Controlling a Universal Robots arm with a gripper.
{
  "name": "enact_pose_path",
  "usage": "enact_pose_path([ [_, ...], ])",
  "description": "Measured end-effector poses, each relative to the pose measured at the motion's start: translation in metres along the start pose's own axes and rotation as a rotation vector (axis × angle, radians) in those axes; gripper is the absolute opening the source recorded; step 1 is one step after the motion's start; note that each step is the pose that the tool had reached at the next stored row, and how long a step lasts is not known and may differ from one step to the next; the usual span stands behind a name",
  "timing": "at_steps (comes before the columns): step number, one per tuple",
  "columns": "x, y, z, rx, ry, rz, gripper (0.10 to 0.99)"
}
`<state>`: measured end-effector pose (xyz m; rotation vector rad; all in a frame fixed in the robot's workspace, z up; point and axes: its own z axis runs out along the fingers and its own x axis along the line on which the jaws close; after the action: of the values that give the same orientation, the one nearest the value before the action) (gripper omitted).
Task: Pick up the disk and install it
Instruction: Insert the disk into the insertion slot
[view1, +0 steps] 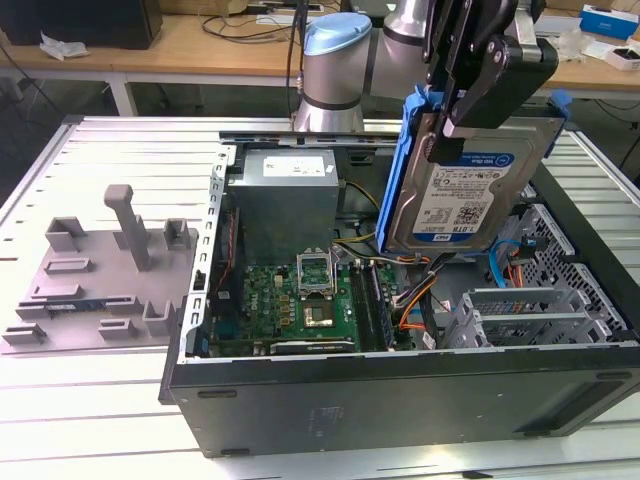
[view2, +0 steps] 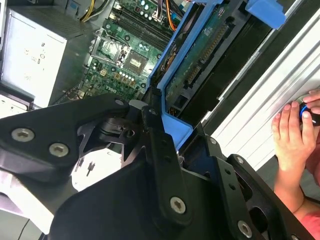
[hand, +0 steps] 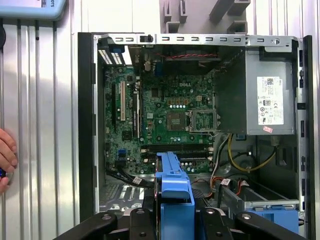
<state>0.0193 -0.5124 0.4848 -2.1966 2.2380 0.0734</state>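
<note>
In the exterior view my gripper (view1: 458, 118) is shut on the disk (view1: 478, 185), a silver-grey drive with a white-and-blue label and a blue frame (view1: 408, 170). It hangs tilted, label facing sideways, above the right half of the open computer case (view1: 400, 395). In the second wrist view the disk's green circuit side (view2: 200, 57) and blue frame (view2: 169, 107) run out from between my black fingers (view2: 155, 145). In the first wrist view the frame's blue edge (hand: 174, 192) points toward the case interior, over the drive bay (hand: 260, 200).
Inside the case lie the motherboard (view1: 300, 300), a grey power supply box (view1: 285, 200) with a white sticker (hand: 270, 100), and loose cables (view1: 420, 290). A grey fixture plate (view1: 100, 270) sits at the exterior view's left. A person's hand (view2: 290, 130) rests on the table beside the case.
</note>
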Motion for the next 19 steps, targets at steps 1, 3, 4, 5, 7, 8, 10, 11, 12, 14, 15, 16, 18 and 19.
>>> enact_pose_path([
  [1, 0.0003, -0.0003, 0.0001, 0.000, -0.0002, 0.000, 0.369],
  [3, 0.0025, -0.0026, 0.0000, 0.000, 0.0001, 0.000, 0.369],
  [4, 0.0035, -0.0035, 0.0000, 0.000, 0.0001, 0.000, 0.369],
  [5, 0.0062, -0.0054, 0.0000, 0.000, 0.0002, 0.000, 0.369],
  [7, 0.0102, -0.0082, 0.0001, 0.000, 0.0001, 0.000, 0.369],
  [8, 0.0123, -0.0111, 0.0001, 0.000, 0.0001, 0.000, 0.369],
  [10, 0.0153, -0.0158, 0.0001, 0.000, 0.0001, 0.000, 0.369],
  [11, 0.0183, -0.0200, 0.0002, 0.000, 0.0001, 0.000, 0.369],
  [12, 0.0197, -0.0223, 0.0002, 0.000, 0.0002, 0.000, 0.369],
  [14, 0.0225, -0.0271, 0.0004, 0.000, 0.0001, 0.000, 0.369],
  [15, 0.0244, -0.0312, 0.0004, 0.000, 0.0001, 0.000, 0.369],
  [16, 0.0262, -0.0361, 0.0005, 0.000, 0.0001, 0.000, 0.369],
  [18, 0.0276, -0.0412, 0.0006, 0.000, 0.0002, 0.000, 0.369],
  [19, 0.0286, -0.0454, 0.0007, 0.000, 0.0001, 0.000, 0.369],
])
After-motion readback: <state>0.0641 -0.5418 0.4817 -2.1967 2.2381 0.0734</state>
